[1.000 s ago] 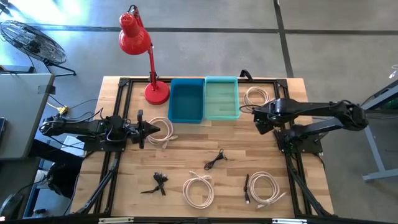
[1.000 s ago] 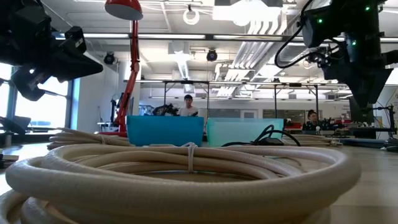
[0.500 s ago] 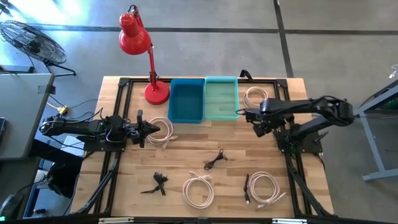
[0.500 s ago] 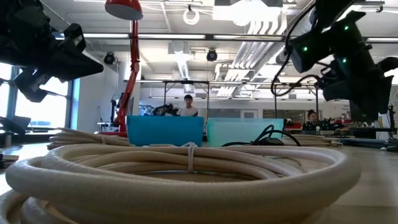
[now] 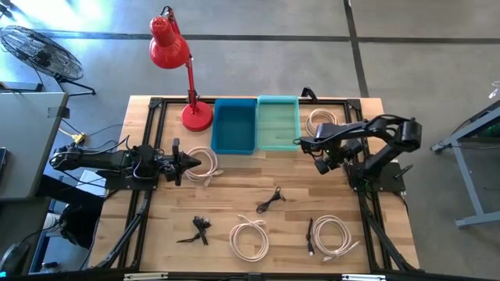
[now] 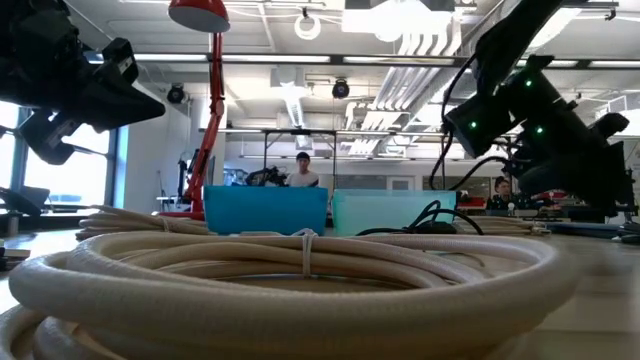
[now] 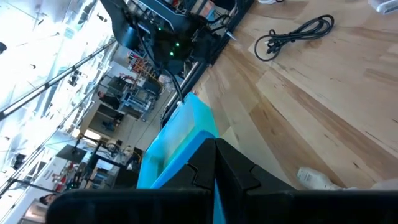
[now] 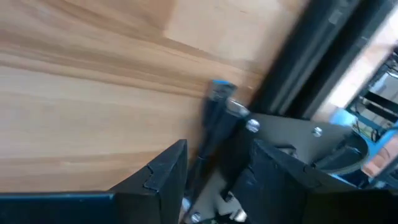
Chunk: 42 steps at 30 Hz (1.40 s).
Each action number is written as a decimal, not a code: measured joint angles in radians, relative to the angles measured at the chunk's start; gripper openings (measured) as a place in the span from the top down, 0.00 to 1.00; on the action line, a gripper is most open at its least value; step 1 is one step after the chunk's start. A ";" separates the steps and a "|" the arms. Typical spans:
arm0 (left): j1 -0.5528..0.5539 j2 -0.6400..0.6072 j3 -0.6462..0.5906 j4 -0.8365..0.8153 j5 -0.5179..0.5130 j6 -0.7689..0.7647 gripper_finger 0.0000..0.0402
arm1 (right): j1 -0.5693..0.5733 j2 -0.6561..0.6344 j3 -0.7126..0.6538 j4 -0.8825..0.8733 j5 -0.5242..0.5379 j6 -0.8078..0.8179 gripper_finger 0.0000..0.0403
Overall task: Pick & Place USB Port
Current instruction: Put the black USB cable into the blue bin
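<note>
Wooden table | right gripper fingers apart, holding nothing, near right frame rail | left gripper fingers together, over white cable coil

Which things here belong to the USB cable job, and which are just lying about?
Job: black cable, white cable coil, blue bin, teal bin, right gripper part open near the right frame rail.
Lying about: red lamp, floor fan; left gripper waits shut at the table's left.

matt wood table — glossy lamp
</note>
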 joint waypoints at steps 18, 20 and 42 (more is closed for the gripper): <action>0.000 0.000 0.000 -0.007 0.032 -0.001 0.99 | -0.088 0.042 -0.116 0.121 -0.034 -0.048 0.58; 0.000 0.000 0.000 -0.008 0.033 -0.001 0.99 | -0.093 0.041 -0.121 0.130 -0.035 -0.062 0.58; 0.000 0.000 0.000 -0.010 0.041 -0.012 0.99 | -0.125 0.042 -0.128 0.169 -0.019 -0.121 0.60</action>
